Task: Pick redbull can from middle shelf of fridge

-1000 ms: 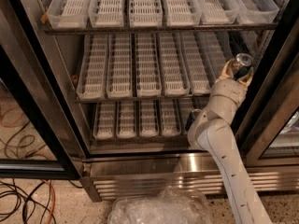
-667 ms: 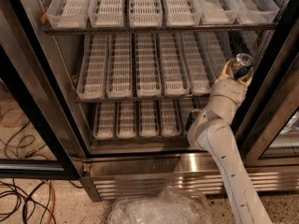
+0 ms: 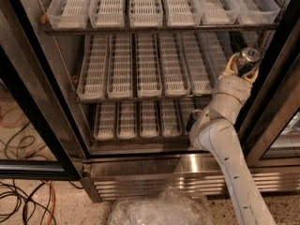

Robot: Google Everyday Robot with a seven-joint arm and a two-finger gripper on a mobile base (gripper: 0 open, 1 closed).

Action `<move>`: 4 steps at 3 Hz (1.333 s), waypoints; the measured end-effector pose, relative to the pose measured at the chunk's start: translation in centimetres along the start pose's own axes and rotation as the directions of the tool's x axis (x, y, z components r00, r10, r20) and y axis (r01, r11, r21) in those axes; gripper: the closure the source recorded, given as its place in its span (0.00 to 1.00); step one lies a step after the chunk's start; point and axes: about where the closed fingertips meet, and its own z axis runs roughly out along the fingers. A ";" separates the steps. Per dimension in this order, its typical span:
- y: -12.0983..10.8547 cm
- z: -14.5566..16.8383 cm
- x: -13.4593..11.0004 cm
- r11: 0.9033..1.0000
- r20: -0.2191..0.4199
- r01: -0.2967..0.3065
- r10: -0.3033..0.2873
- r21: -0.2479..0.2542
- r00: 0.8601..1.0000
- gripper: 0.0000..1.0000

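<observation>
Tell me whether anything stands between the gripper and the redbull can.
Nothing visible does. The gripper, at the right end of the middle shelf, grips the redbull can; the black door frame stands close on its right.

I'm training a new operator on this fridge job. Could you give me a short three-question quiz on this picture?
1. True or false: the gripper is on the fridge's right side, level with the middle shelf.
2. The can is: A) lying in a tray, B) between the gripper's fingers, C) on the floor.
3. Fill in: the fridge shows ___ shelves.
Key: 1 true; 2 B; 3 three.
</observation>
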 end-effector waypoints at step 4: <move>-0.7 -4.0 -3.6 0.986 0.045 0.023 -0.016 -0.166 0.999 1.00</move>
